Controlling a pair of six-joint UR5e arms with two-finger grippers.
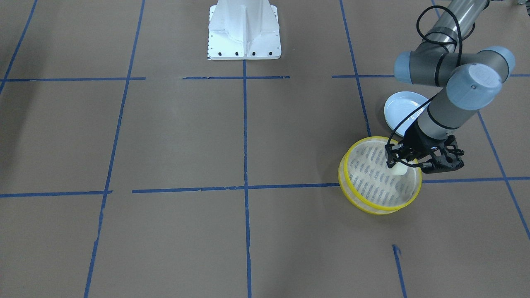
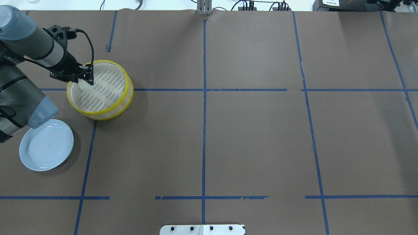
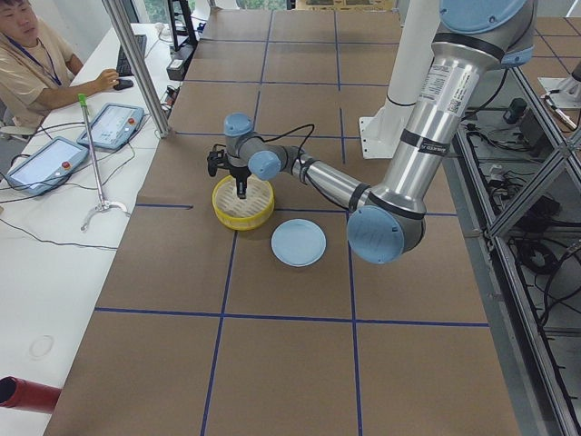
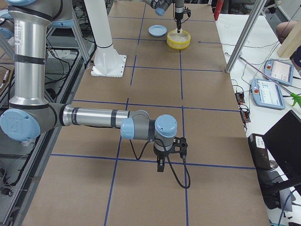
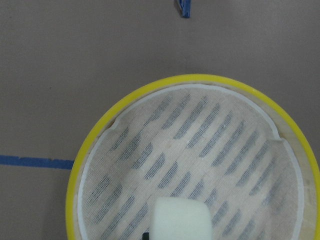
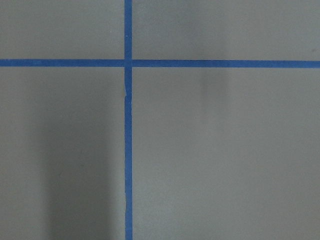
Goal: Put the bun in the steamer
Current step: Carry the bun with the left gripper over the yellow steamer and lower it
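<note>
The steamer (image 2: pixel 98 112) with yellow rims stands at the table's far left, also in the front view (image 1: pixel 372 205) and the left wrist view (image 5: pixel 90 150). My left gripper (image 2: pixel 86 80) hangs over its near-left part, shut on the cream-white bun (image 2: pixel 85 85), which sits low over the slatted bottom (image 1: pixel 399 169). In the left wrist view the bun (image 5: pixel 180 217) fills the lower edge. I cannot tell whether it touches the slats. My right gripper (image 4: pixel 160 165) shows only in the exterior right view, pointing down over bare table; I cannot tell whether it is open or shut.
A pale blue plate (image 2: pixel 45 145) lies bare beside the steamer, towards the robot, under the left arm's elbow. The white robot base (image 1: pixel 244 33) stands at the table's middle edge. Blue tape lines cross the brown table. An operator sits beyond the far side.
</note>
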